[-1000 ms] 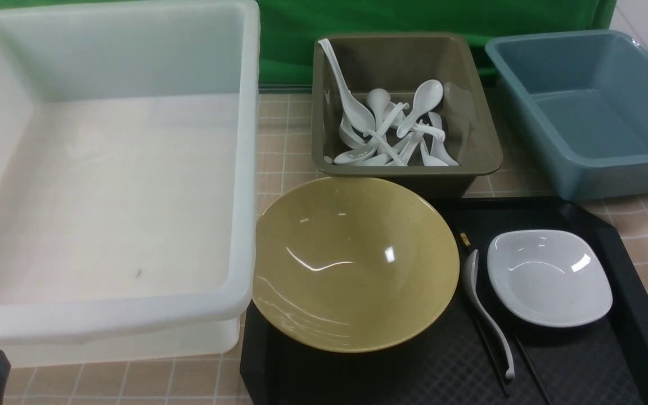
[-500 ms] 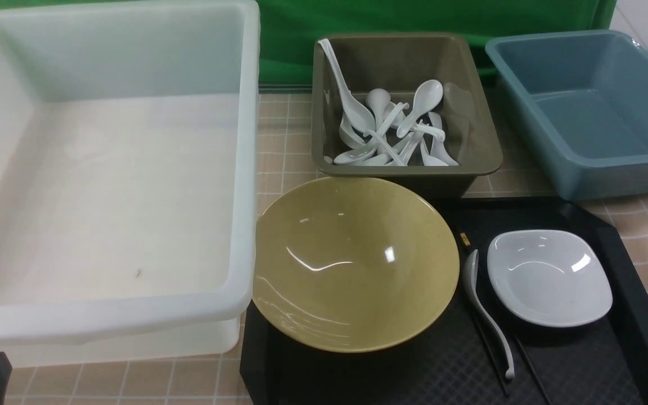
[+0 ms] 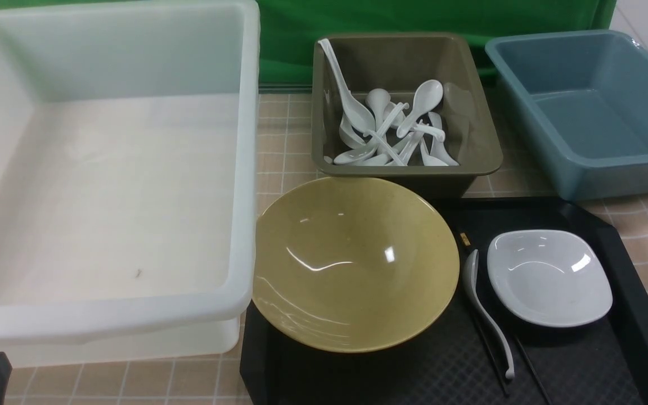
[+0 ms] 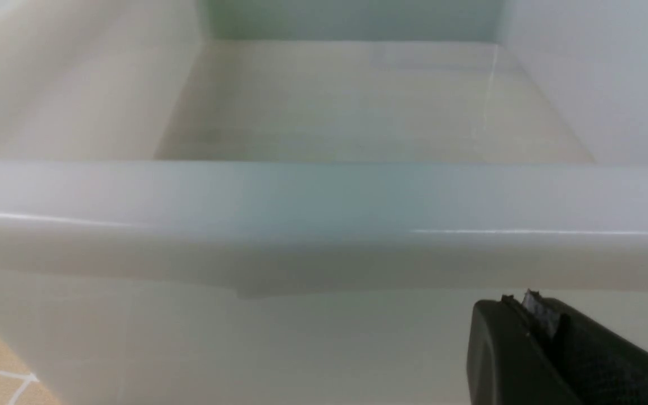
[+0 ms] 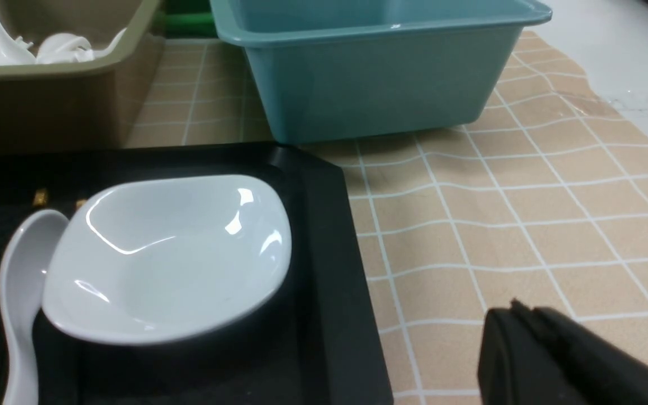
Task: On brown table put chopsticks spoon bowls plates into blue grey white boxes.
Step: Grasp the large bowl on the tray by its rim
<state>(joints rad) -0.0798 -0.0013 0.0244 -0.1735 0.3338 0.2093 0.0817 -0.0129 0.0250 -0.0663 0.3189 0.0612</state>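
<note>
A mustard-yellow bowl [image 3: 352, 261] and a small white bowl [image 3: 549, 277] sit on a black tray [image 3: 628, 315]. A white spoon [image 3: 484, 309] lies between them over two black chopsticks [image 3: 490, 349]. The white bowl [image 5: 166, 256] and spoon [image 5: 17, 292] also show in the right wrist view. The big white box [image 3: 104, 169] stands at left, the grey box [image 3: 403, 101] behind the yellow bowl, the blue box [image 3: 588, 112] at right. My left gripper [image 4: 518, 301] is shut and empty, low before the white box's near wall [image 4: 324, 214]. My right gripper [image 5: 518, 309] is shut and empty, above the brown table [image 5: 526, 197] right of the tray.
The grey box holds several white spoons [image 3: 397, 129]. The blue box [image 5: 374, 62] and the white box hold nothing. A green backdrop [image 3: 414, 17] rises behind the boxes. The cloth's edge [image 5: 599, 90] lies right of the blue box.
The left gripper's dark tip at the front view's bottom left corner has not moved. Nothing else has moved.
</note>
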